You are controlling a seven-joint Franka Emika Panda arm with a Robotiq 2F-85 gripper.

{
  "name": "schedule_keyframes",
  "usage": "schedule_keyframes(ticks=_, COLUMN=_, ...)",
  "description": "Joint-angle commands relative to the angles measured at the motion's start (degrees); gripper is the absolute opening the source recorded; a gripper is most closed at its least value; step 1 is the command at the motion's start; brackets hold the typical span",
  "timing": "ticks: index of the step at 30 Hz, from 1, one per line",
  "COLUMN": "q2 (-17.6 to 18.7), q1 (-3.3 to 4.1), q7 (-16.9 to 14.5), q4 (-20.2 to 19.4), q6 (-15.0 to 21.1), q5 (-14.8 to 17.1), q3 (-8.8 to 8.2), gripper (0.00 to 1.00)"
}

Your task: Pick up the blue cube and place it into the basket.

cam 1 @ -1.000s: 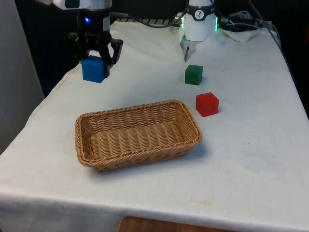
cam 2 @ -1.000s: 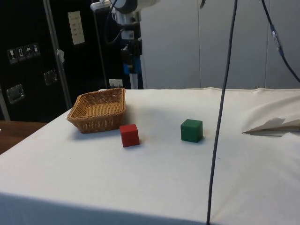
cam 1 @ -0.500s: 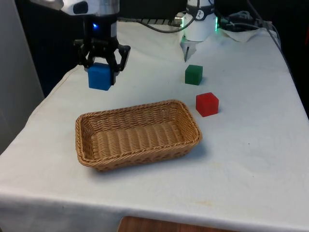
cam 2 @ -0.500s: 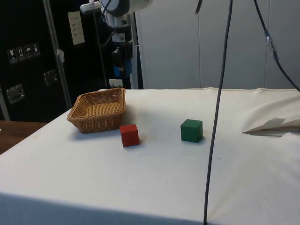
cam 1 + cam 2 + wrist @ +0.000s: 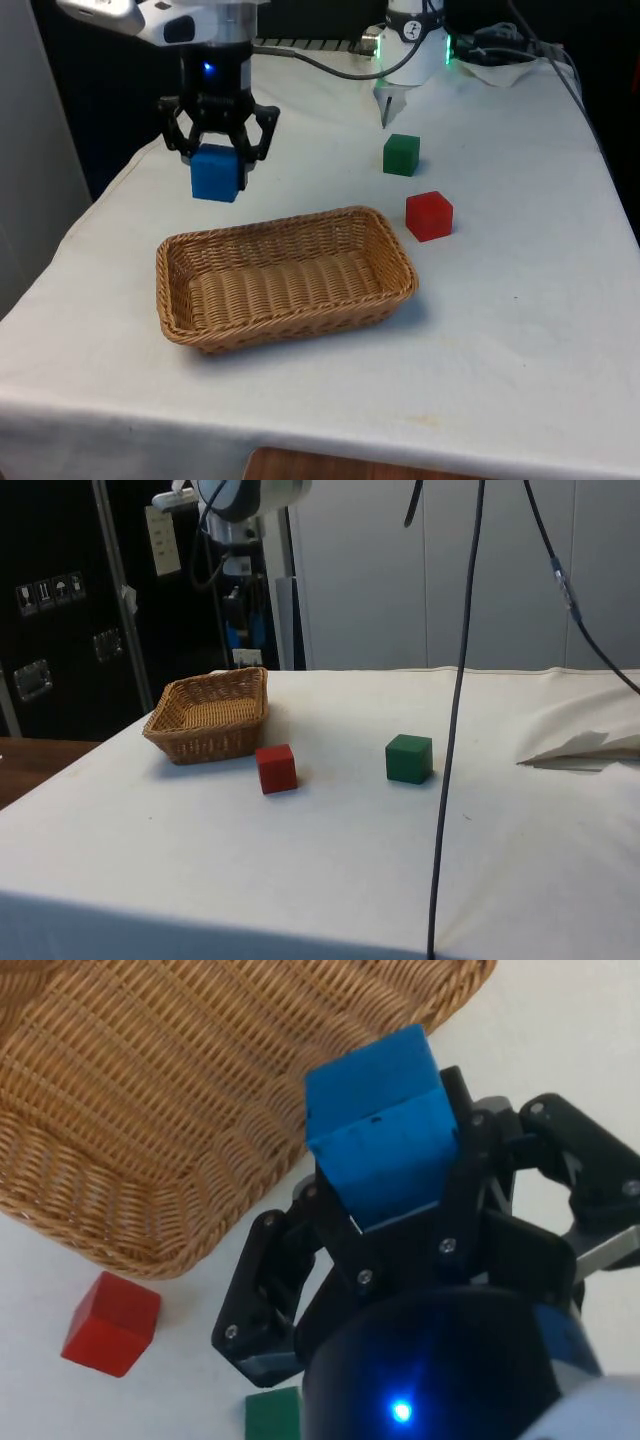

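One gripper [image 5: 217, 150], black, two-fingered, closed on the blue cube [image 5: 216, 173] and holding it in the air near the far rim of the basket [image 5: 290, 331], not yet over its hollow. Cube: rigid, flat-faced, probably light; held by two opposite faces, it looks secure and unlikely to slip. Basket: woven wicker, oblong, open-topped, nothing in it. Red cube [image 5: 429, 216] and green cube [image 5: 401, 155]: on the white cloth [image 5: 520, 300], beyond the basket's end at the front view's right, apart from each other.

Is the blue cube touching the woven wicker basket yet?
Apart. In the front view the blue cube, clamped in the black gripper, hangs above the table, with white cloth showing between it and the wicker basket.
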Motion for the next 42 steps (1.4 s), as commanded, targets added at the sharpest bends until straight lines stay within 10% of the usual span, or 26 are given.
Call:
schedule_keyframes(ticks=1, q2=0.11, q1=-0.52, q7=-1.32, q4=0.29, q6=-0.40, q5=0.74, q3=0.69, gripper=0.01)
schedule_keyframes(ticks=16, q2=1.60, q1=-0.29, q7=-9.28, q4=1.26, q6=-0.40, q5=4.41, q3=0.80, gripper=0.01)
schedule_keyframes(ticks=42, q2=7.96, q1=0.06, q7=-9.68, q4=9.57, q6=-2.41, q5=4.24, q3=3.09, gripper=0.01)
